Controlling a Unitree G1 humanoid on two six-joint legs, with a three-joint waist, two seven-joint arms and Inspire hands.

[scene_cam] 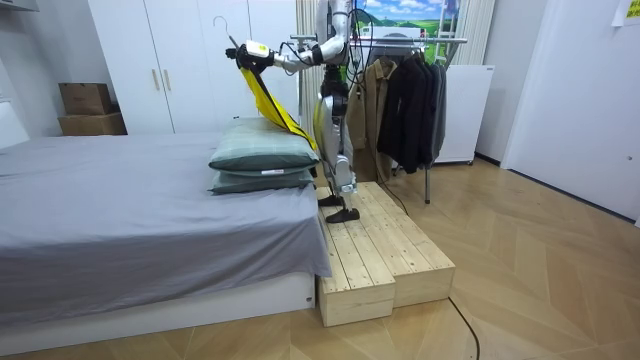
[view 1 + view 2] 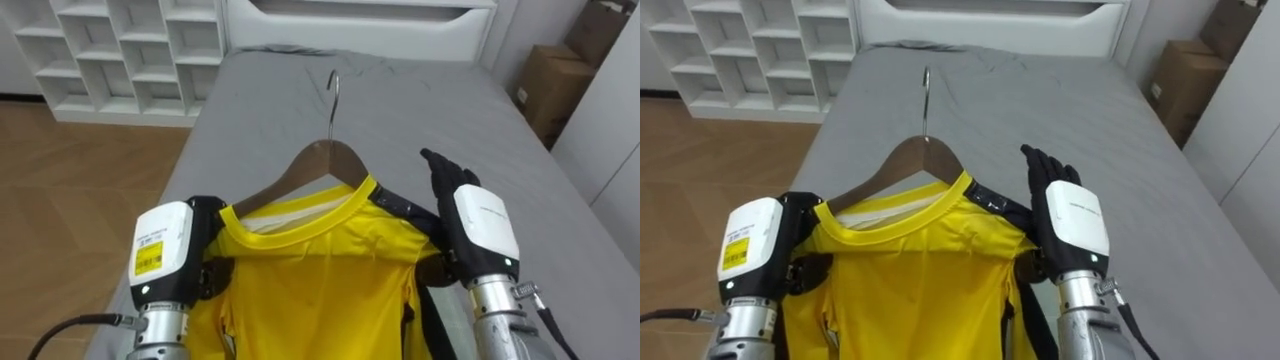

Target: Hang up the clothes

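A yellow shirt (image 2: 320,285) with black shoulder trim hangs on a wooden hanger (image 2: 322,157), whose metal hook (image 2: 333,88) points away from me. I hold both up over the grey bed (image 2: 400,100). My left hand (image 2: 165,250) is at the shirt's left shoulder, its dark fingers curled round the cloth and the hanger's end. Beside the right shoulder is my right hand (image 2: 480,220), fingers straight and pointing forward. In the room view the shirt (image 1: 265,100) dangles from my raised arms above the pillows (image 1: 262,160).
I stand on a wooden platform (image 1: 385,250) at the bed's foot end. A rack of dark clothes (image 1: 410,90) is right behind me. A white cubby shelf (image 2: 130,50) stands beyond the bed on the left, a cardboard box (image 2: 550,85) on the right.
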